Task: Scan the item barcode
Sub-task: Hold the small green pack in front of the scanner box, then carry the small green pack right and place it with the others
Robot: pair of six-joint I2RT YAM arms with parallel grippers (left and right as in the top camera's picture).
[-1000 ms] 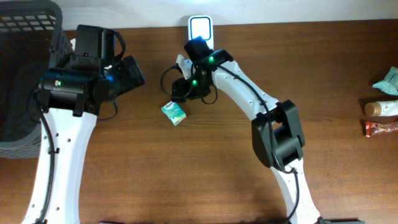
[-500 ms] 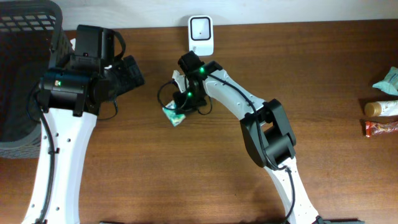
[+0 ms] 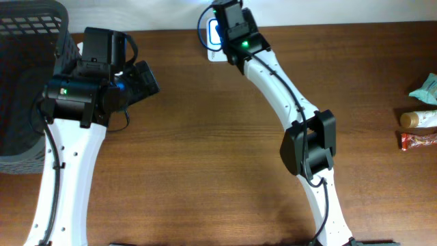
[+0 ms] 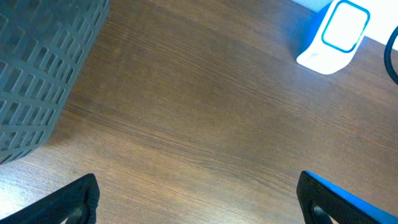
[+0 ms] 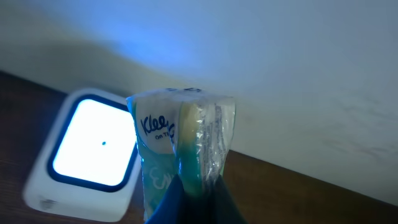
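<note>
Only the right wrist view shows the right claw gripping the tissue pack beside the scanner; left claw released.

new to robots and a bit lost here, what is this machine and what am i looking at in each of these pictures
These are two white robot arms working at a wooden table. One picture looks straight down from above. The other two come from small cameras on the arms' wrists, so each shows that arm's own tool up close.

The left tool is open and empty, near a grey basket. The right tool is shut on a tissue pack, holding it close to a glowing white scanner at the table's far edge.

At the table's right edge lie a teal packet, a bottle and a red bar.
</note>
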